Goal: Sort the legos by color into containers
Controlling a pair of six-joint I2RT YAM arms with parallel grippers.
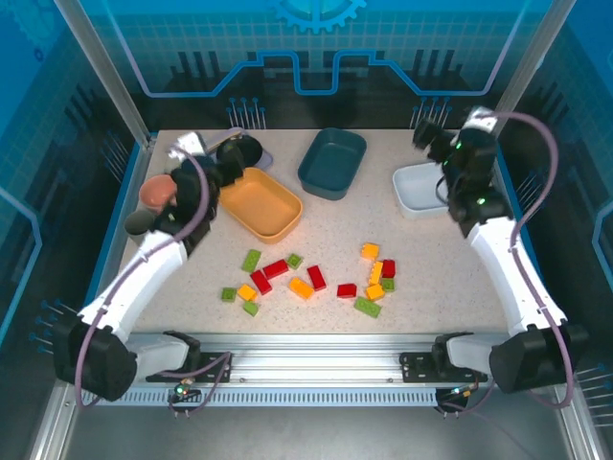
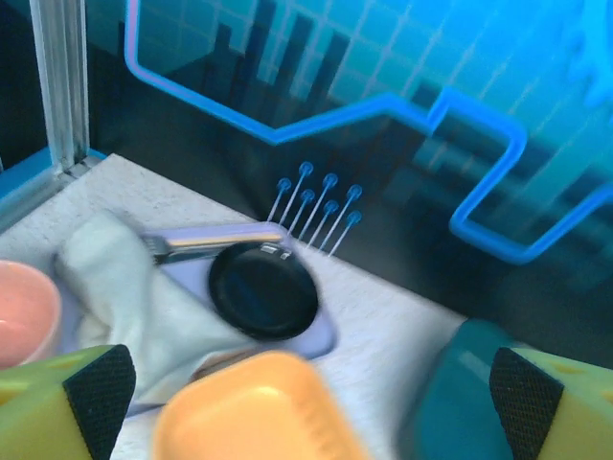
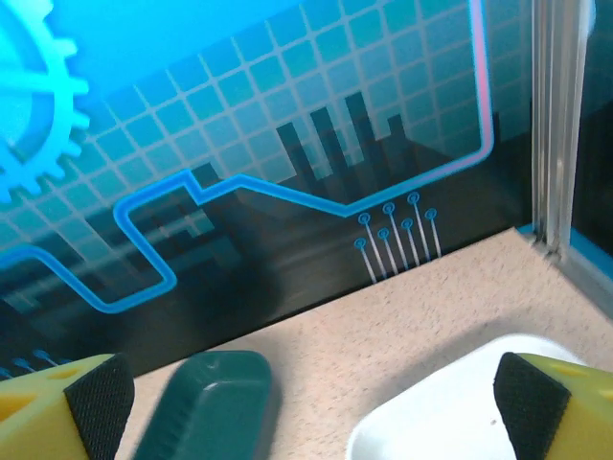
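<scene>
The legos (image 1: 316,278) are red, green and yellow-orange; the counter (image 1: 431,259) is speckled beige (sandy flecks). There is an orange-yellow tray (image 1: 261,204), a dark teal tray (image 1: 332,163) and a white tray (image 1: 414,189).

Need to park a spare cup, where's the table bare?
Bare table runs between the teal tray and the bricks, and right of the bricks toward the white tray. Crowded: the far-left corner, with cup, pan and orange tray.
</scene>
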